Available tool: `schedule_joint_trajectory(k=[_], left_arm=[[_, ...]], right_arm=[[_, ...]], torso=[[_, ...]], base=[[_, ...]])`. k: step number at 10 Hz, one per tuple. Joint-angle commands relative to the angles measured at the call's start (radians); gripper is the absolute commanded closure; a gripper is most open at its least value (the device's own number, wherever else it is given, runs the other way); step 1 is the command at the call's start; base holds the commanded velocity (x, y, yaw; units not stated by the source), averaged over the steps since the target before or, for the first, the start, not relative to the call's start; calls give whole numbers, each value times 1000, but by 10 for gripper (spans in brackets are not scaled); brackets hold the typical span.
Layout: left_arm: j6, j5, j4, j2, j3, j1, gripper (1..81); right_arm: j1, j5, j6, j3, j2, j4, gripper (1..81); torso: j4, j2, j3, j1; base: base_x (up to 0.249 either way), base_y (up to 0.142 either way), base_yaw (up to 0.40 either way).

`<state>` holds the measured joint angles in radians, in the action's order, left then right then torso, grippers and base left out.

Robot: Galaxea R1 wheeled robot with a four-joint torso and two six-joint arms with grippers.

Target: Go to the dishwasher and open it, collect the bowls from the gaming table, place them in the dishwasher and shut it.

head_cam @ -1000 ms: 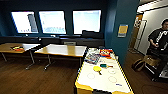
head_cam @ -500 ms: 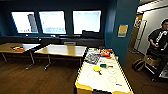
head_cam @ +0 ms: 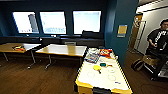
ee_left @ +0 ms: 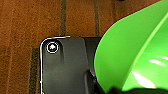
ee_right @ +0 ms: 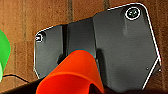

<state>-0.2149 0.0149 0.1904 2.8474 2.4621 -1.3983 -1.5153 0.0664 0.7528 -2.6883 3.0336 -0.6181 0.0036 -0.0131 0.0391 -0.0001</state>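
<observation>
The gaming table (head_cam: pixel 102 80), with its white top and yellow edging, stands just ahead and slightly right in the head view. In the left wrist view a lime-green bowl (ee_left: pixel 132 50) hangs tilted over the wooden floor, with my left gripper (ee_left: pixel 125 90) shut on its lower rim. An orange-red bowl (ee_right: pixel 72 72) sits the same way in my right gripper (ee_right: pixel 82 91), above the floor in the right wrist view. The green bowl's edge (ee_right: pixel 3 55) shows there too. The dishwasher is out of view.
On the gaming table lie a yellow paddle (head_cam: pixel 97 67), a green paddle (head_cam: pixel 103 64), an orange box (head_cam: pixel 106 52) and a packet (head_cam: pixel 92 57). Two wooden tables (head_cam: pixel 62 50) stand to the left. A person (head_cam: pixel 158 40) stands at the right, beside a bag (head_cam: pixel 138 64).
</observation>
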Motion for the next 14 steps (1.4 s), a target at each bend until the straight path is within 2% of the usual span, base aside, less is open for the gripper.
schedule_joint_trajectory(k=[1,9,14], left_arm=[[-11,-50,-11,-11,-6,69,811],[-9,-50,-17,-3,17,58,811],[-9,-49,-22,37,89,57,811]], right_arm=[[51,-34,0,2,-5,-15,811],[55,-19,7,-1,-29,-2,811],[54,-20,7,-1,-23,-6,811]], torso=[[0,0,0,0],[0,0,0,0],[0,0,-1,0]], base=[[-85,0,0],[-114,0,0],[-138,0,0]])
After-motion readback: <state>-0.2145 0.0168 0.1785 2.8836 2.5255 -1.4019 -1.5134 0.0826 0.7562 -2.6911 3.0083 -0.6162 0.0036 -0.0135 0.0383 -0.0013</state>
